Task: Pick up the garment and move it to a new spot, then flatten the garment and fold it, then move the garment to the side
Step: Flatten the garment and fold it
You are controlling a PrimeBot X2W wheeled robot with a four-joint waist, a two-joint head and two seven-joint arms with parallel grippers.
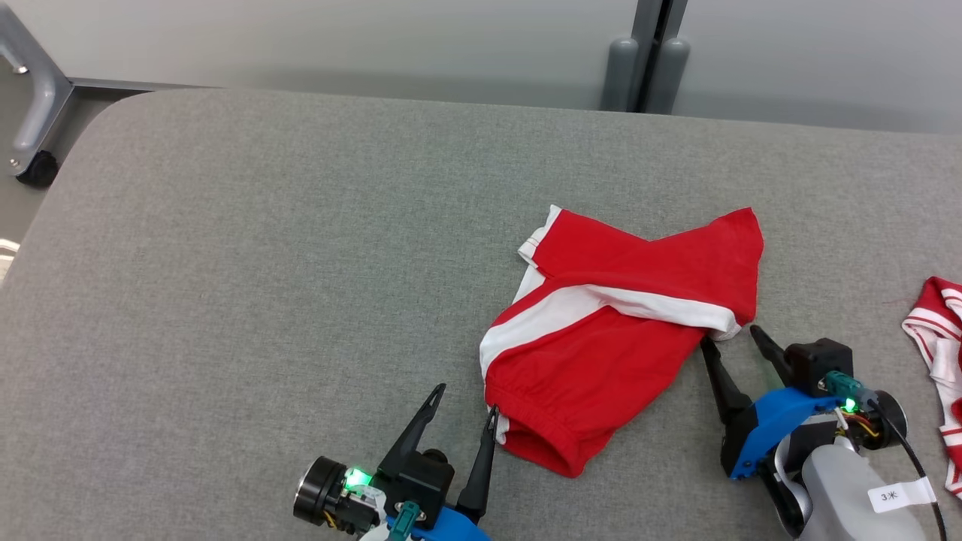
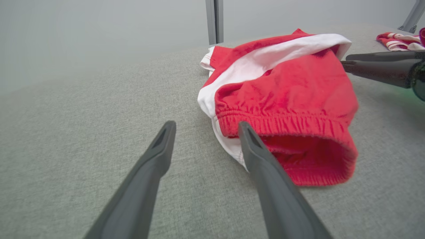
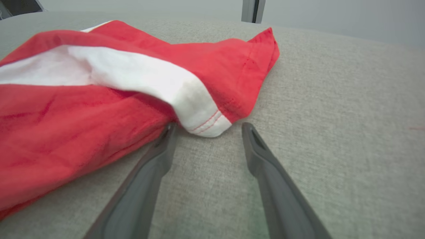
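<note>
- The red-and-white garment (image 1: pixel 616 338) lies rumpled right of centre on the grey tabletop (image 1: pixel 263 263). One part is folded across the other, and its elastic waistband (image 2: pixel 285 126) gapes toward the robot.
- The left gripper (image 1: pixel 465 398) sits low at the waistband's left end, jaws apart and empty, with its inner finger at the white side stripe (image 2: pixel 207 98).
- The right gripper (image 1: pixel 730 336) sits at the garment's near right edge, jaws apart and empty. One fingertip is against the red cloth beneath a white hem corner (image 3: pixel 206 122).
- Neither flattening nor folding looks done. I read this as the approach to a two-handed grasp; whether it is to lift the garment to a new spot or to spread it, I cannot tell.
- The next move calls for each gripper to ease forward until a finger slips under an edge, then close, the left on the waistband and the right on the hem corner. Pushing too flat would likely shove the cloth along instead of catching it.
- The left wrist view shows the waistband's open tube and gathers, which the head view flattens.
- The right wrist view shows the hem stitching and the fingertip contact.
- The head view gives the whole layout, including a striped cloth (image 1: pixel 936 330) at the right edge, well apart from the garment.
</note>
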